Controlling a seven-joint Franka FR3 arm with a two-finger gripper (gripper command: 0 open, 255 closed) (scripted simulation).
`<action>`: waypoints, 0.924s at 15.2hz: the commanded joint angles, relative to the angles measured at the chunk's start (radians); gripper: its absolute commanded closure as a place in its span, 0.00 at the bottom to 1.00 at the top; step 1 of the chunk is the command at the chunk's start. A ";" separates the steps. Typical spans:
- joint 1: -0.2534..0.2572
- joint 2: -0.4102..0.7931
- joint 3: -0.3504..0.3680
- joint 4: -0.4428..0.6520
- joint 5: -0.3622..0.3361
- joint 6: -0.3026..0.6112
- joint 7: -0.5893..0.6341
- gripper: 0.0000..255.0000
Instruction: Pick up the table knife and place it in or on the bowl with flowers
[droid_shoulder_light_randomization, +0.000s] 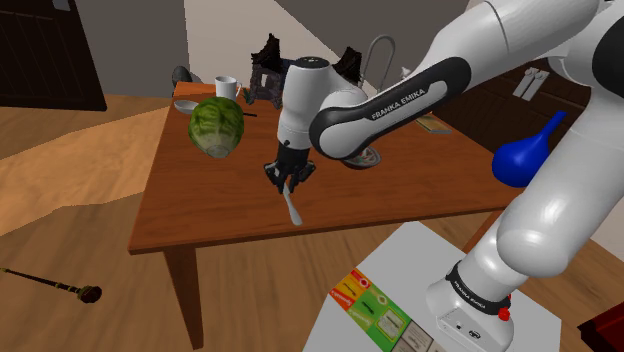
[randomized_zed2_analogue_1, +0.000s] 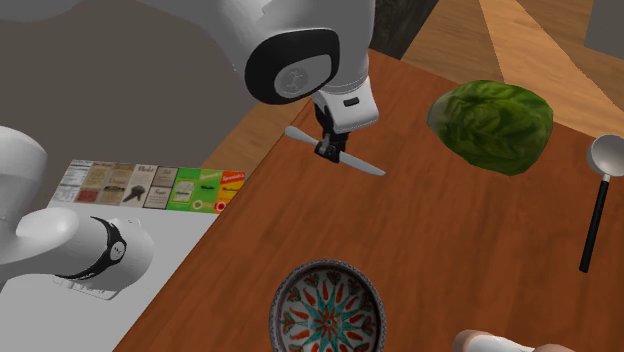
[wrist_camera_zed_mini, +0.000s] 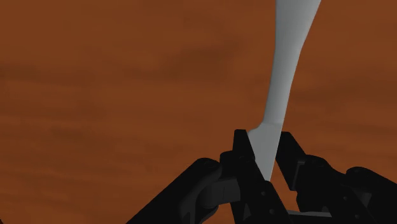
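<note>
Black fingers (wrist_camera_zed_mini: 238, 156) of the tool (wrist_camera_zed_mini: 264, 145) clamp narrowly on the grey table knife (wrist_camera_zed_mini: 286, 76), whose long part runs out ahead of them over the brown wooden counter (wrist_camera_zed_mini: 95, 95). Seen from the second exterior view, the knife sits crosswise under the white arm and appears lifted just clear of the counter, though contact cannot be ruled out. The bowl with flowers (randomized_zed2_analogue_1: 328, 305), patterned red and teal inside, stands well apart from it, while a green cabbage (randomized_zed2_analogue_1: 492, 125) and a black-handled ladle (randomized_zed2_analogue_1: 598, 205) lie farther along the counter.
</note>
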 joint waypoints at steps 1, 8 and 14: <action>-0.005 -0.002 -0.003 -0.001 0.008 -0.026 -0.015 1.00; -0.008 -0.064 0.000 0.034 0.057 -0.113 -0.055 1.00; -0.009 -0.108 -0.001 0.074 0.089 -0.190 -0.083 1.00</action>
